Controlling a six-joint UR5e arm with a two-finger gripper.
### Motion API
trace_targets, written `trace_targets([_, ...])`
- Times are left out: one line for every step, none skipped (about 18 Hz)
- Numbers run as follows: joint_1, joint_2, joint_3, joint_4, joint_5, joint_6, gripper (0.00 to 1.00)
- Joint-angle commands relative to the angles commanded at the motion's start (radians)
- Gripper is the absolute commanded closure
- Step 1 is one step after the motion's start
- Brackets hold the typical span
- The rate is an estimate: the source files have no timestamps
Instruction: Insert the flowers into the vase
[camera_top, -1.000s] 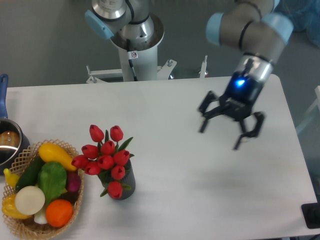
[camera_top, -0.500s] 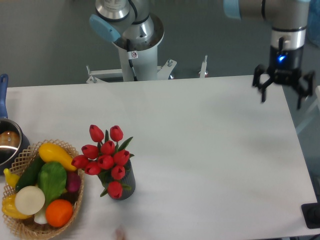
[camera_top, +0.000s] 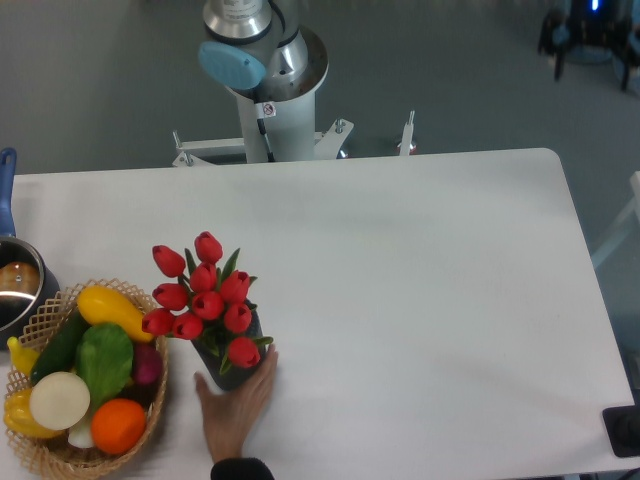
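The black two-finger gripper (camera_top: 592, 38) hangs off at the far right top corner, beyond the table's back edge and well apart from everything on it. Only its dark fingers show below the frame's edge, standing apart as though open and holding nothing, though it is small and partly cut off, so I would not swear to how wide.

Nearest to me, a bare human hand (camera_top: 236, 402) reaches in from the front edge and cups the small dark grey ribbed vase (camera_top: 232, 368) from below and from its right. The vase leans, tipped toward the upper left, and the bunch of red artificial tulips with green leaves (camera_top: 203, 298) stands in its mouth, the buds fanning out wider than the vase itself. Just to the left sits the round wicker basket (camera_top: 152, 412) heaped with bright toy vegetables and fruit. Farther left, at the edge, is the metal pot with a blue handle (camera_top: 14, 290). All of this rests on the white table (camera_top: 420, 300), with the arm's grey and pale blue base column (camera_top: 265, 75) behind the far edge.

By my reckoning the inserting is done: the flowers are in the vase. The step now looks like a person taking over, perhaps resetting. The robot's next move should be none at all while that hand is there.
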Motion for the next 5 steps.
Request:
trace_targets([0.037, 0.008, 0.002, -0.028, -0.002, 0.051, 0.00])
trace_targets([0.066, 0.009, 0.009, -0.049, 0.000, 0.086, 0.00])
trace_targets([0.110, 0.012, 0.011, -0.083, 0.003, 0.105, 0.00])
trace_targets([0.146, 0.015, 0.011, -0.107, 0.003, 0.108, 0.00])
trace_targets([0.170, 0.015, 0.011, -0.121, 0.005, 0.111, 0.00])
